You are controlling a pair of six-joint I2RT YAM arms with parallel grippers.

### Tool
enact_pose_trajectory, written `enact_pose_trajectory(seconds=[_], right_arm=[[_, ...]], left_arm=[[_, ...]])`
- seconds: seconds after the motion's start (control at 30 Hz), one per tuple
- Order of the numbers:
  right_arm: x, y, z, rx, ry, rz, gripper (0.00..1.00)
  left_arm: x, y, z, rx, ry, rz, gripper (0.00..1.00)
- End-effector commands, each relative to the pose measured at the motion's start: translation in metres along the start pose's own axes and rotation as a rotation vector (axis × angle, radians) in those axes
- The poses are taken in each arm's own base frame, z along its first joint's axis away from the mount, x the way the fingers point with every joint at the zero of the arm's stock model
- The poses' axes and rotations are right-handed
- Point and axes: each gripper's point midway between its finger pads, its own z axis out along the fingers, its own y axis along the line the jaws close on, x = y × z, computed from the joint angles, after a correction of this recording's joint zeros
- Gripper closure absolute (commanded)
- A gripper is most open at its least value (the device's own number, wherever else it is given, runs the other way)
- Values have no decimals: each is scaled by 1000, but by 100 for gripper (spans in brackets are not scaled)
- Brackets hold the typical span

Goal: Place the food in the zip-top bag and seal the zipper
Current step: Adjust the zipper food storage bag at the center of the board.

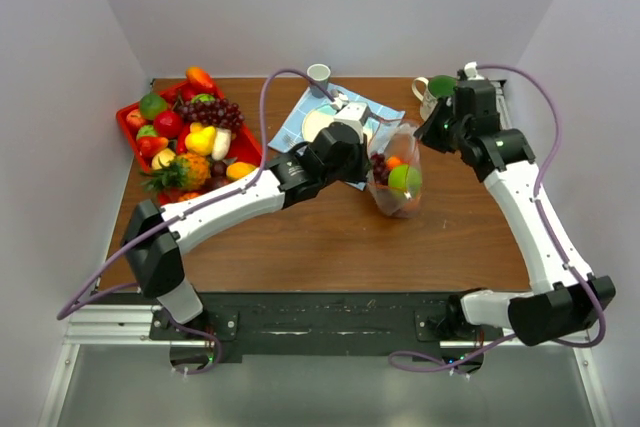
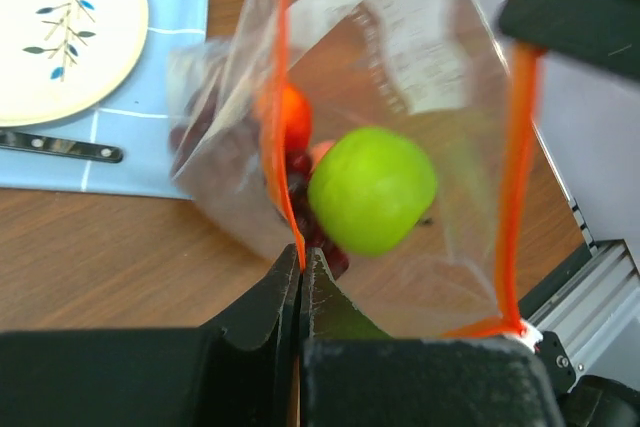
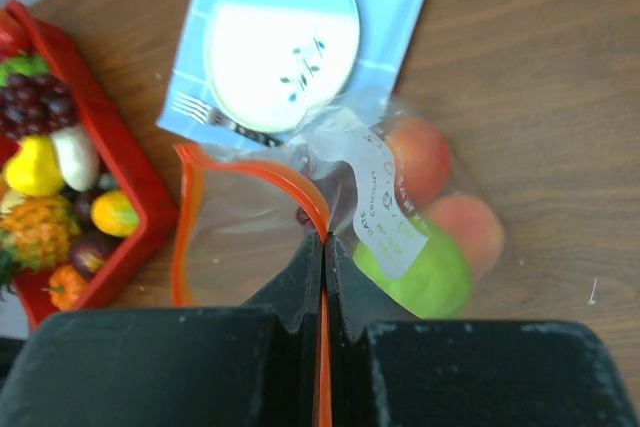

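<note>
As seen from up top, got the zip-top bag point(image 1: 395, 202) sitting roughly mid table point(image 1: 330, 237), just right of the plate point(image 3: 285, 42), hung between both arms. Left gripper point(image 2: 300, 252): fingers squeezed together on the zipper point(image 2: 519, 147), pinching one orange-red lip. Same deal for the right gripper point(image 3: 323, 242), clamped tight on the strip too, from the far-right side of the bag. Mouth gaping wide, with the two lips well apart in the left wrist view.

Already inside: a green apple point(image 2: 372, 190), an orange piece point(image 2: 291, 117), some dark grapes point(image 2: 300, 167), plus two peaches point(image 3: 418, 159) showing in the right wrist view, next to the white label patch point(image 3: 385, 212).

Loads of food point(image 1: 195, 137) left in the red tray point(image 1: 124, 110) over by the left edge, well apart from the bag, including purple grapes point(image 1: 212, 110) and a pineapple point(image 1: 185, 172).

Also around: blue napkin point(image 3: 400, 7) under the plate, fork point(image 3: 200, 112) on it, a small cup point(image 1: 318, 73) behind, and a mug point(image 1: 437, 89) with a green inside near the right wrist.
</note>
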Motion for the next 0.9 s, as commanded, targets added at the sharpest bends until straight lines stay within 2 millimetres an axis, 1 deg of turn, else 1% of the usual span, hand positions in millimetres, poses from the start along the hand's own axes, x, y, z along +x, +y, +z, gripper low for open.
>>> enact_pose_trajectory(seconds=[0.0,0.03,0.07,0.1,0.17,0.2,0.23,0.3,0.33,0.37,0.4,0.43,0.47,0.5,0.53,0.57,0.6,0.63,0.67,0.7,0.73,0.8,0.83,0.87], right_arm=[[26,-8,31,-3,61,4,100],[29,-8,32,-2,73,3,100],[29,-9,31,1,78,1,100],[19,-5,24,-7,52,-6,100],[9,-5,11,3,20,-19,100],[-12,-3,-3,15,-43,-41,100],[-12,-8,-11,44,-35,-54,100],[-28,-6,-30,44,-85,-74,100],[-27,-4,-35,32,-81,-74,100],[-27,-1,-38,13,-84,-72,100],[-18,4,-36,-20,-56,-61,100],[-18,9,-38,-54,-66,-51,100],[-13,9,-35,-67,-54,-44,100],[-1,6,-26,-68,-23,-30,100],[3,9,-19,-86,-14,-26,100],[9,7,-13,-87,6,-23,100],[20,3,-4,-82,36,-16,100],[23,9,2,-116,45,-13,100],[27,10,6,-129,54,-4,100],[35,7,13,-129,73,2,100],[35,11,17,-147,69,8,100],[46,13,24,-172,106,22,100],[47,17,26,-190,106,27,100],[53,20,28,-208,124,38,100]], left_arm=[[7,-8,15,50,8,-28,100],[11,-4,18,53,16,-37,100],[12,-6,17,69,14,-40,100],[12,-8,16,84,6,-48,100],[11,-11,14,106,-4,-65,100],[11,-13,14,112,-4,-69,100],[8,-16,12,123,-13,-71,100],[7,-19,11,140,-15,-82,100],[5,-19,6,144,-29,-91,100],[4,-15,6,126,-43,-98,100],[3,-11,4,111,-53,-102,100],[6,-2,0,83,-57,-107,100],[7,7,0,50,-70,-115,100],[11,13,0,40,-66,-120,100],[17,24,2,19,-55,-127,100],[24,28,4,15,-41,-131,100],[27,32,6,7,-36,-128,100],[34,37,8,0,-35,-126,100],[38,40,9,0,-32,-115,99],[43,43,12,6,-38,-114,97],[44,43,13,14,-46,-117,94],[50,48,14,12,-31,-117,90],[49,50,11,-1,-36,-118,82],[47,53,7,-14,-45,-115,75]])
